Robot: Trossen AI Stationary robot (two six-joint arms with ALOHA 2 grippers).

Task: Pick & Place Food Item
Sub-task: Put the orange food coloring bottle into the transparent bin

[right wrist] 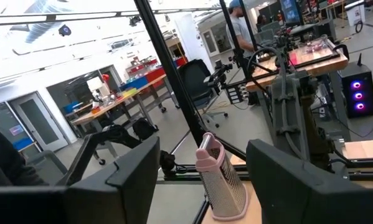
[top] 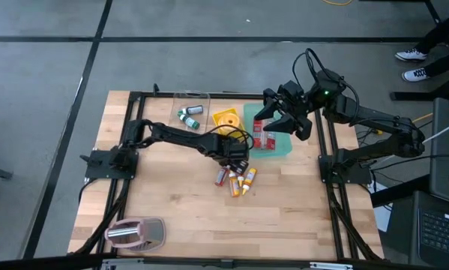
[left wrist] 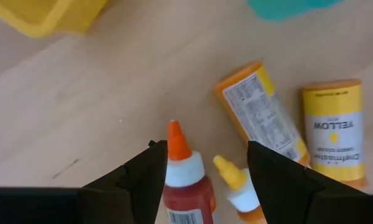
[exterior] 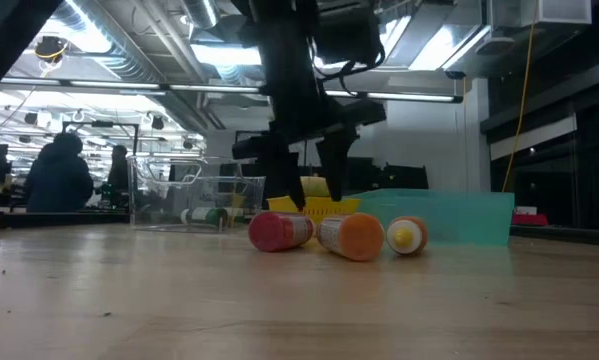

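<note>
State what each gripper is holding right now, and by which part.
Nothing is held. The left gripper hangs open over the red bottle, fingers either side of its cap, not clamped. The right gripper waits open and empty.

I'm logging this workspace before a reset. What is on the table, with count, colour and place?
Small food-colouring bottles: about four, red, orange and yellow, lying clustered at table centre.
Clear plastic bin: one, far edge, holding small green-capped bottles.
Yellow plastic container: one, beside the teal tray.
Teal plastic tray: one, far right, a red item on it.
Metal box grater: one, pinkish, near left corner.
Wooden table: one, light.
Left gripper: open, above the red bottle.
Right gripper: open, raised over the tray.
</note>
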